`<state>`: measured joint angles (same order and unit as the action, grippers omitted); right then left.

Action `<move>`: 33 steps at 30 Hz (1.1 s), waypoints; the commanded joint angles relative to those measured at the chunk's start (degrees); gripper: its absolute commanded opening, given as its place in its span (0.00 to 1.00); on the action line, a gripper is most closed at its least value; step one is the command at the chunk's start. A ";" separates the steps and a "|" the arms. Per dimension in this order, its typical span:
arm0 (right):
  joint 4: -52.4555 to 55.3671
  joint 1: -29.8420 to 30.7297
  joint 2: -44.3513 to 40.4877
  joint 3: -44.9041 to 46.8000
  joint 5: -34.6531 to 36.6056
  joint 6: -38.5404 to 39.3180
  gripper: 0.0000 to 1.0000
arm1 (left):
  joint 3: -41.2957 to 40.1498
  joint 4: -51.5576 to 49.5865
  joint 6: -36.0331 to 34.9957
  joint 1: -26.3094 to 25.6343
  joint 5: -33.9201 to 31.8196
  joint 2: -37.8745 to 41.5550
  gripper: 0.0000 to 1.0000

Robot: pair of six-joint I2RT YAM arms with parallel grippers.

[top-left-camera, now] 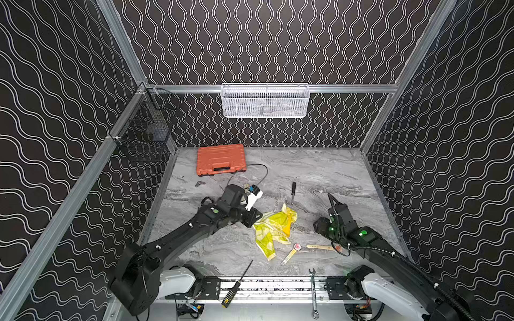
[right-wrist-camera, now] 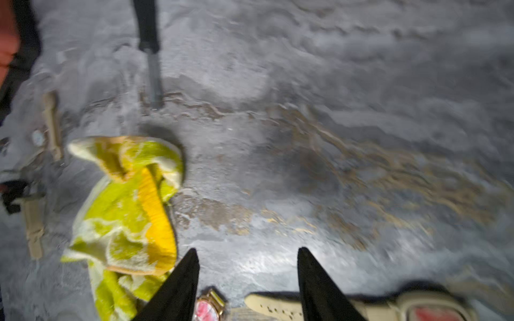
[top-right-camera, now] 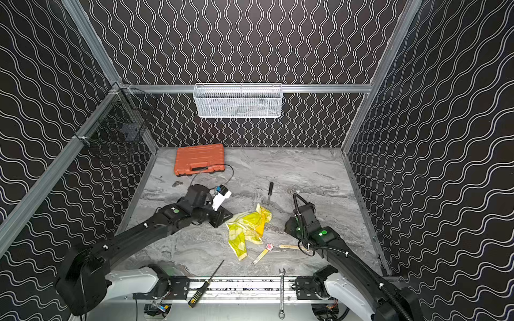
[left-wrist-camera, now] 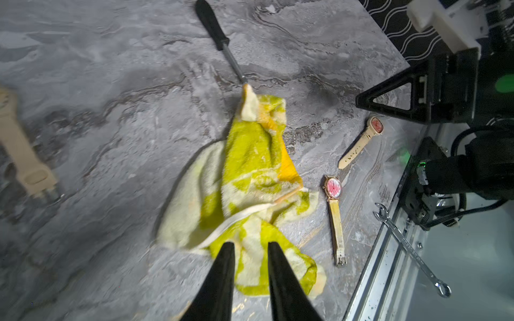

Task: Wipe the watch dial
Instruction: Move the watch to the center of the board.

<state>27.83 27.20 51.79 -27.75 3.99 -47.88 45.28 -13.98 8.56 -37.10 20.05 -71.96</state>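
Behind-right of cloth [top-left-camera: 274, 228]: bare table [top-left-camera: 347, 175], I can pass freely.
Behind cloth: screwdriver [top-left-camera: 293, 191], tip at its far corner.
Front-right of cloth: gold watch [top-left-camera: 290, 253] just beside, beige watch [top-left-camera: 319, 247] beyond, blocking me.

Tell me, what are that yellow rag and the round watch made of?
Yellow rag: soft terry cloth, judging by its fuzzy pile and limp folds. Round watch: shiny golden case, probably metal; pale matte strap, leather or plastic, unclear.

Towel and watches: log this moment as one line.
left gripper: open, at towel | right gripper: open, empty | round watch: beside towel, dial uncovered
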 commanded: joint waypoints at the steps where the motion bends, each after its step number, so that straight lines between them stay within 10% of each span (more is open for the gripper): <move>1: 11.13 -0.06 1.92 -0.48 -0.74 -14.66 0.57 | 0.16 8.39 -3.93 -5.28 -2.65 -2.48 0.25; 9: 1.44 0.97 7.84 -2.07 -22.51 -2.06 0.53 | -2.92 12.59 -2.80 -14.64 -2.37 -8.53 0.25; 26: -21.02 3.03 7.45 1.14 -25.54 12.83 0.62 | -12.04 22.61 -10.71 -24.41 -0.99 -7.10 0.26; 33: -14.87 2.95 8.68 0.12 -25.20 17.32 0.61 | -13.00 23.94 -14.09 -24.54 0.37 -5.31 0.28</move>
<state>12.34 30.20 61.56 -28.25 -21.10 -32.95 32.27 7.92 -2.20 -61.56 18.72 -76.69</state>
